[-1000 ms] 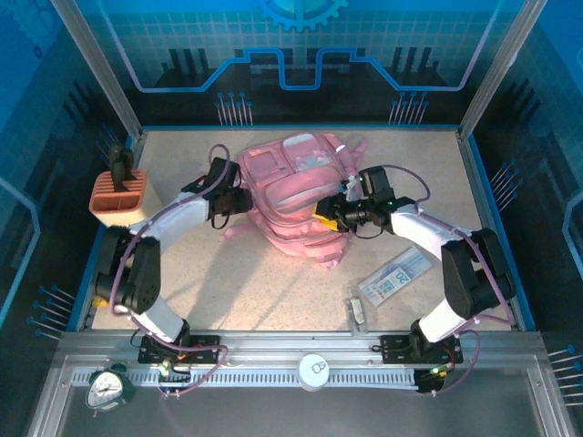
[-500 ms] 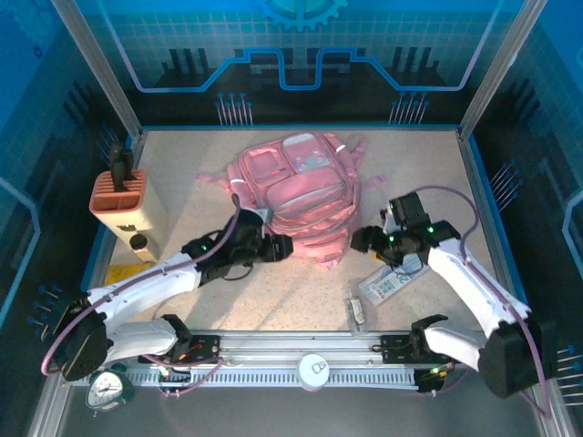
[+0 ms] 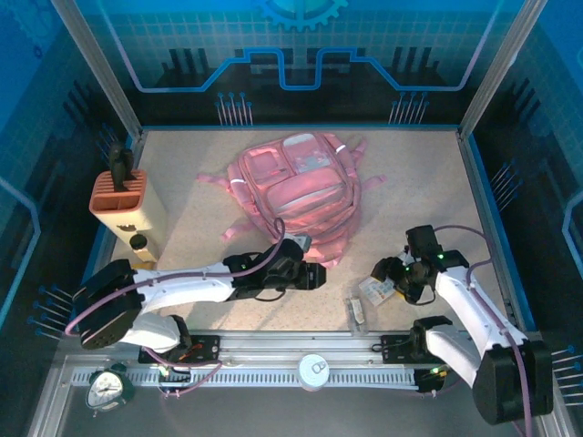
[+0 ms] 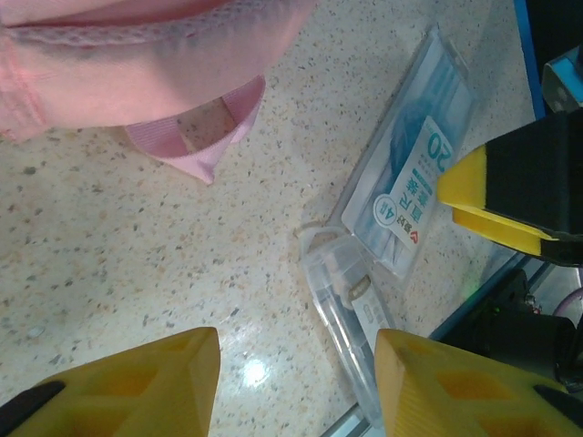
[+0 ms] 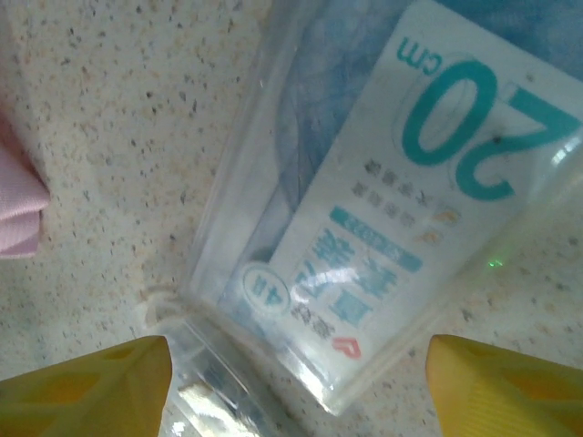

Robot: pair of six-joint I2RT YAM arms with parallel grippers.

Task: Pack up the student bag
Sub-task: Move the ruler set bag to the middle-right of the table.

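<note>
Both arms have drawn back from the student bag, now flat on the desk beyond my left fingers, spread and empty, while my right fingers, spread too, straddle the clear ruler packet, likely next in, its far end cut off.

Speckled table: pink backpack rear centre; orange-and-cream pen holder far left; clear ruler packet front right, smaller clear sleeve just beside.
</note>
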